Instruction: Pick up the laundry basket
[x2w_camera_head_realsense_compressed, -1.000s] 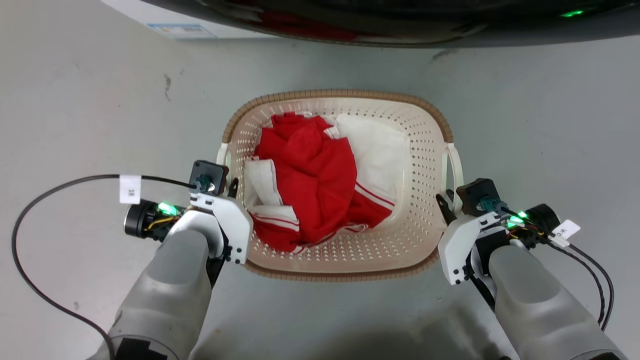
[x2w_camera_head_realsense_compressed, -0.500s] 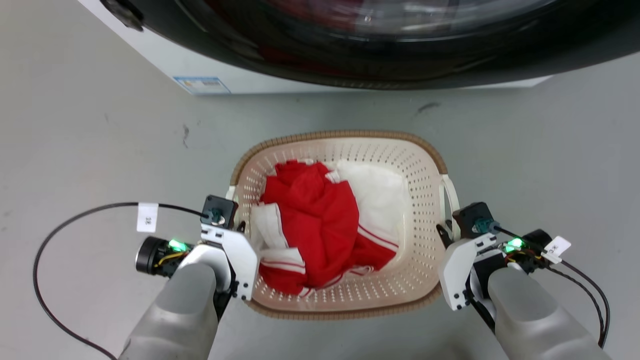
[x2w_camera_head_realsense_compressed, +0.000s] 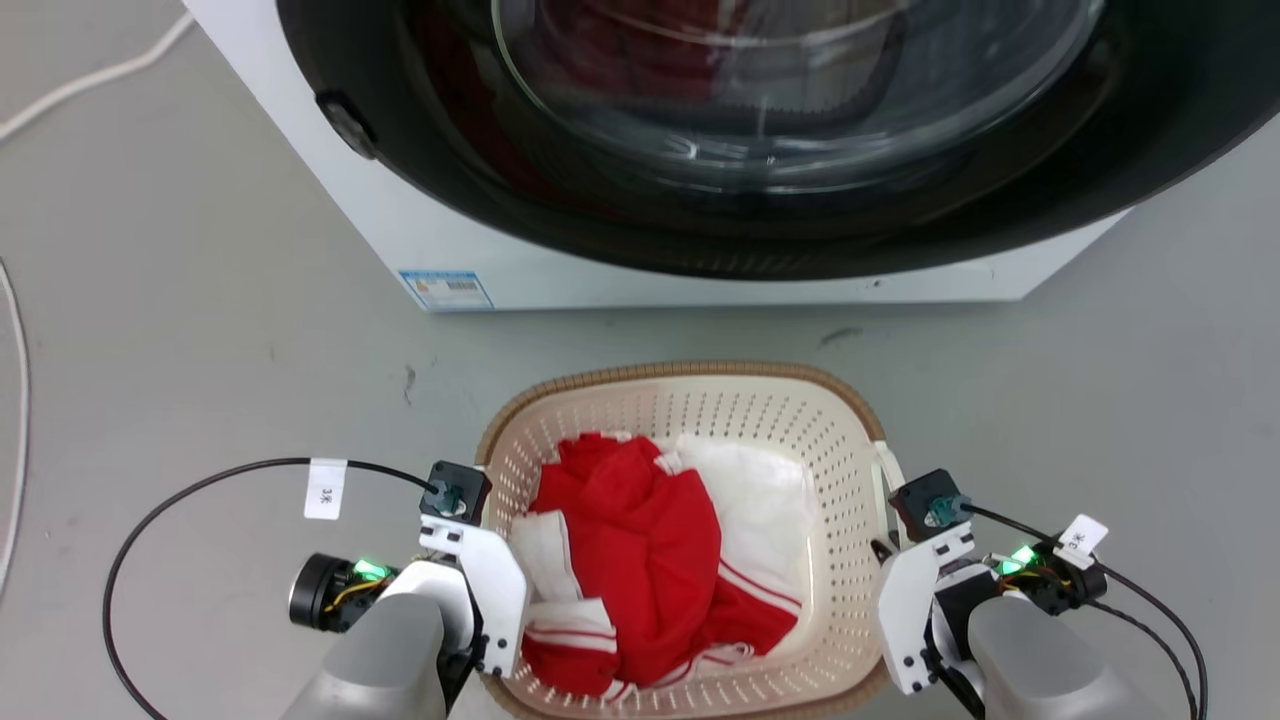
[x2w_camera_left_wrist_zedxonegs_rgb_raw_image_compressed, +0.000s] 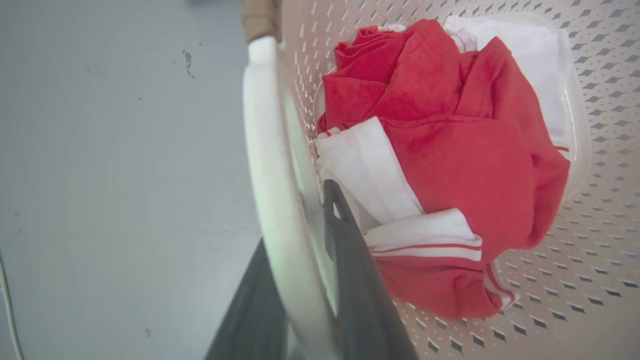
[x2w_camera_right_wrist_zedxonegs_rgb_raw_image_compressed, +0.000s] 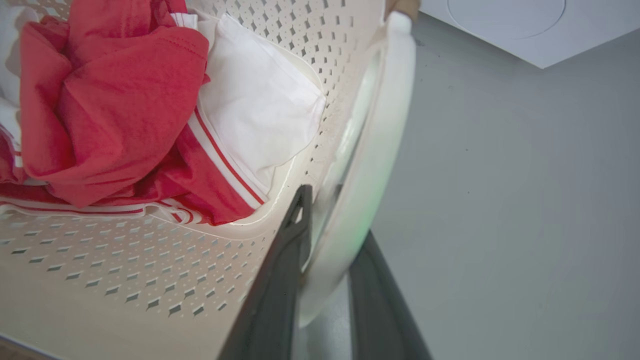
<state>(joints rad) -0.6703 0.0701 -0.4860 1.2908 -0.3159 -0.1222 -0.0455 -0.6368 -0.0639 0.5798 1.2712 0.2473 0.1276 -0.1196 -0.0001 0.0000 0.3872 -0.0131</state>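
Both handles (x2w_camera_left_wrist_zedxonegs_rgb_raw_image_compressed: 265, 125) straddled: left gripper (x2w_camera_left_wrist_zedxonegs_rgb_raw_image_compressed: 295, 225) and right gripper (x2w_camera_right_wrist_zedxonegs_rgb_raw_image_compressed: 335, 215) seemingly clamped on them; basket (x2w_camera_head_realsense_compressed: 680, 372) between, long axis left-right, arms equally near

Cream perforated laundry basket (x2w_camera_head_realsense_compressed: 845, 570), brown woven rim, upright, part filled

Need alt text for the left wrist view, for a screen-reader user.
The two dark fingers of the left gripper clamp the white side handle of the laundry basket, one finger outside it and one inside the basket. Crumpled red and white clothes lie in the perforated cream basket on the right, with grey floor on the left.
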